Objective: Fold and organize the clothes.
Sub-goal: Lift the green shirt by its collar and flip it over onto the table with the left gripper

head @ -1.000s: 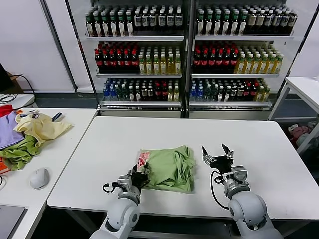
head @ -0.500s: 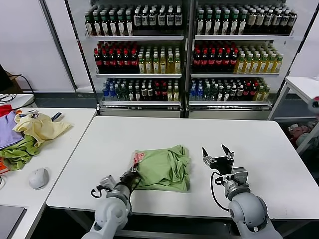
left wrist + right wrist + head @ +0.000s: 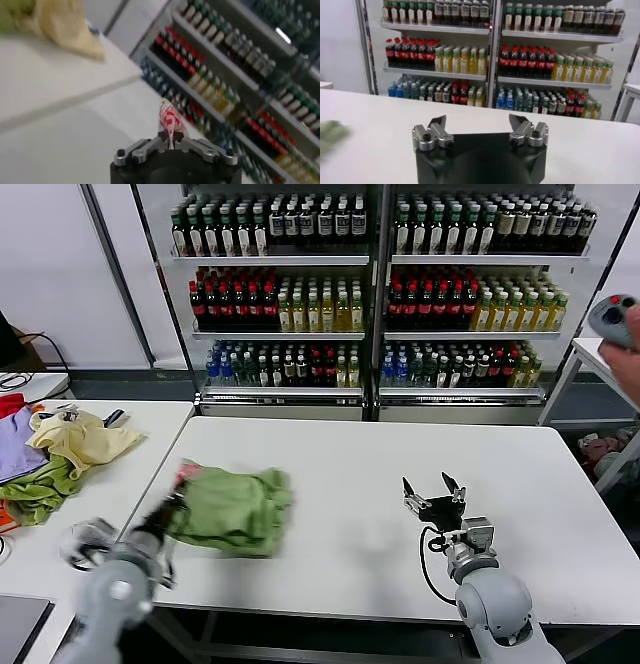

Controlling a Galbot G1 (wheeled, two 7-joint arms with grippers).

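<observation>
1. Pile of loose garments (image 3: 45,459): a pale yellow piece on purple and darker green cloths lies on the side table (image 3: 110,504), well apart from the left jaws and beyond them to the outer side. These are no part of the fold. A computer mouse (image 3: 78,541) lies just beside the left arm.

2. Left gripper (image 3: 172,511): jaws pressed together, pinching the near-left edge of the polo shirt (image 3: 232,508). The left wrist view confirms it: a sliver of red-and-white printed fabric (image 3: 170,119) stands out from between the closed jaws of that gripper (image 3: 171,145). Judgement: the pinch sits at one edge so the whole bundle can be moved by that single hold.

3. Polo shirt: a bunched, partly folded light green mass, trailing from the left jaws toward the right jaws. It sits at the left end of the white worktop (image 3: 400,464), near the edge that faces the side table. It is at least partly lifted from the surface. Judgement: folding appears largely done; the organising step is in hand.

4. Right gripper (image 3: 432,494): jaws spread and empty, seen plainly in the right wrist view (image 3: 479,131). It hovers well above bare worktop, well apart from the shirt. Judgement: idle, kept out of the way.

5. Drinks shelving (image 3: 380,294): far beyond both jaws, not involved.
</observation>
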